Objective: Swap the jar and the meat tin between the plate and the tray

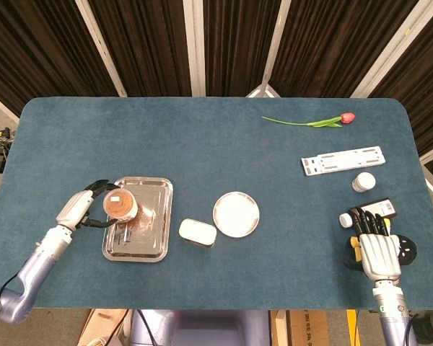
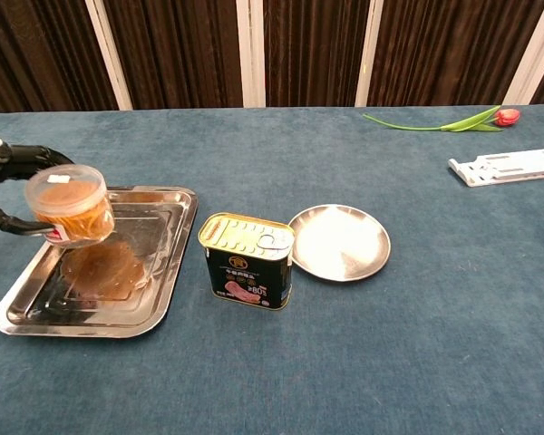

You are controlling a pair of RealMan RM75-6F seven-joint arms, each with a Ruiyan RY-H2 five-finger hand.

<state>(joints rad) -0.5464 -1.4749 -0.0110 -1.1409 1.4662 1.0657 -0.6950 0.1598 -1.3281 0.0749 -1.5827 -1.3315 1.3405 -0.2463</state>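
Nearest, right hand point(image 1: 379, 249) parked at the table's front edge, fingers loosely apart, gripping nothing; small bottles point(image 1: 363, 182) just beyond it, safe while it idles

Farther in, meat tin point(image 2: 247, 260) upright on the cloth between tray point(image 2: 159, 306) and plate point(image 2: 339, 242), touching neither. Plate bare, ready for the tin

Left hand point(image 1: 92, 204) wrapped round the jar point(image 2: 69, 206), holding it slightly tilted above the tray's left part, apparently not yet set down. Risk: letting go too early could tip or roll the jar over the rim; lowering crooked could skid the light tray toward the tin

Far back, tulip point(image 2: 453, 122) well clear
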